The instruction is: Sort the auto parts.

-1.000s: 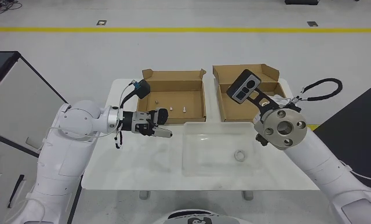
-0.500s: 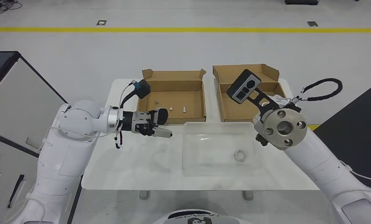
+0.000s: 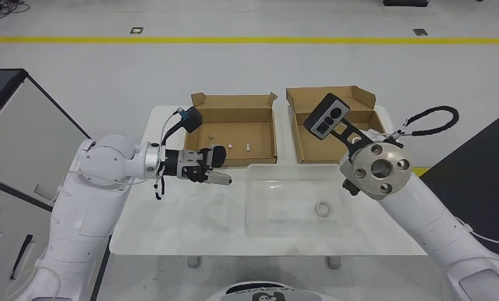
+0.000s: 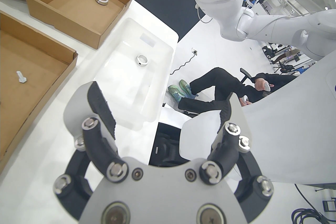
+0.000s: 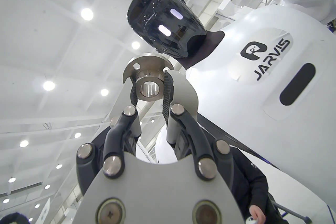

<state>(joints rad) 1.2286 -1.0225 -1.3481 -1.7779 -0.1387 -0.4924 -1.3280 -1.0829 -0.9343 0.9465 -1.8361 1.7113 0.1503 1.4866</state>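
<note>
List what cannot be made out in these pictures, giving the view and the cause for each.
Top view: the small parts in the left cardboard box are too small to identify.
Top view: the floor of the right cardboard box is partly hidden by the right arm's wrist camera.
Left wrist view: the left cardboard box is cut off by the picture's edge.

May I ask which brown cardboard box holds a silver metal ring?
The brown cardboard box farther from the left gripper; the nearer box holds a small silver bolt.
</note>
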